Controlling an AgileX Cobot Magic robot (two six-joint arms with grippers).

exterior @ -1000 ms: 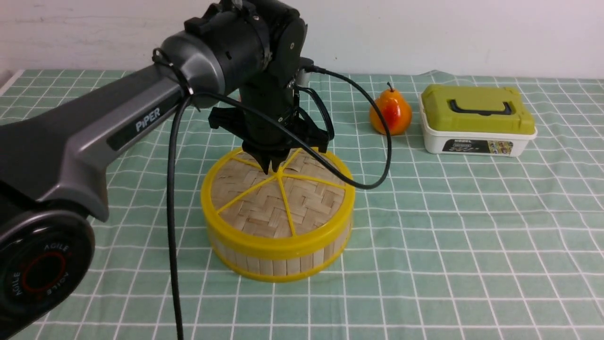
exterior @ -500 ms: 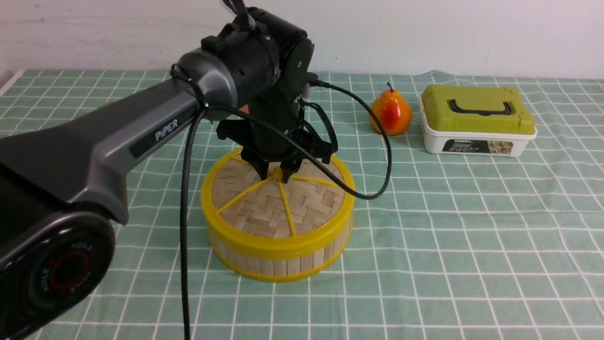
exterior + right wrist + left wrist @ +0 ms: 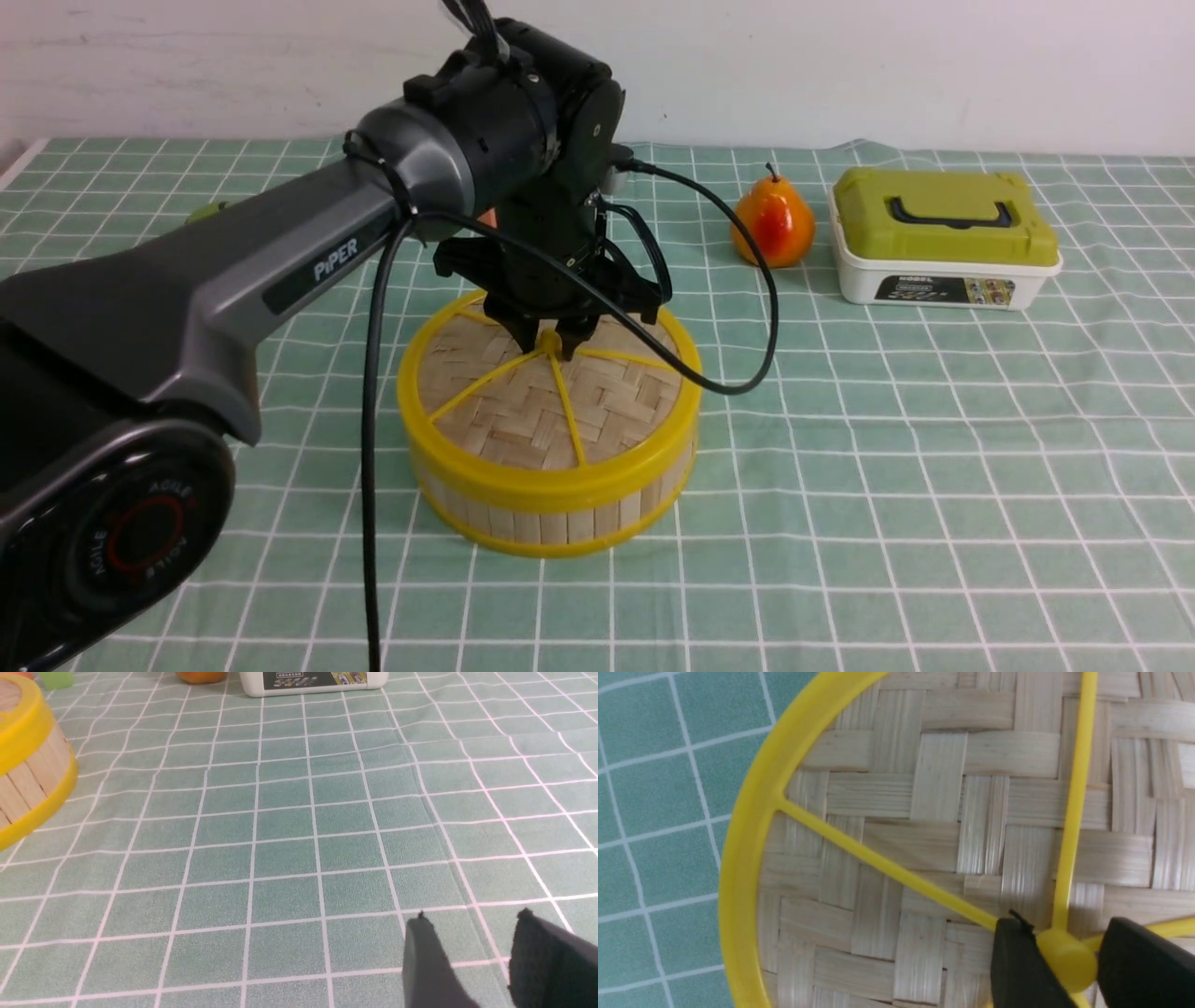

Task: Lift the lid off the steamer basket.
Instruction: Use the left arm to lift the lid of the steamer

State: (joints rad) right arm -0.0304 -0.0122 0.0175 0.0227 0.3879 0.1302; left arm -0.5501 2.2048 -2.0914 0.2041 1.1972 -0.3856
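Lid [image 3: 523, 411] sits on the steamer basket [image 3: 551, 523]. Our left gripper [image 3: 551, 344] is around its knob [image 3: 1066, 957]; we cannot tell if it squeezes.

"Does your left gripper [image 3: 1064, 940] pinch the knob [image 3: 1066, 959]?"

"I can't tell. My fingers [image 3: 1017, 961] run off the wrist view's edge, and so does the lid [image 3: 924, 812]."

"And from the front?"

"My left arm [image 3: 280, 252] hides part of the lid's far rim, and the label [image 3: 943, 289] on the white box [image 3: 854, 271] is too small to read."
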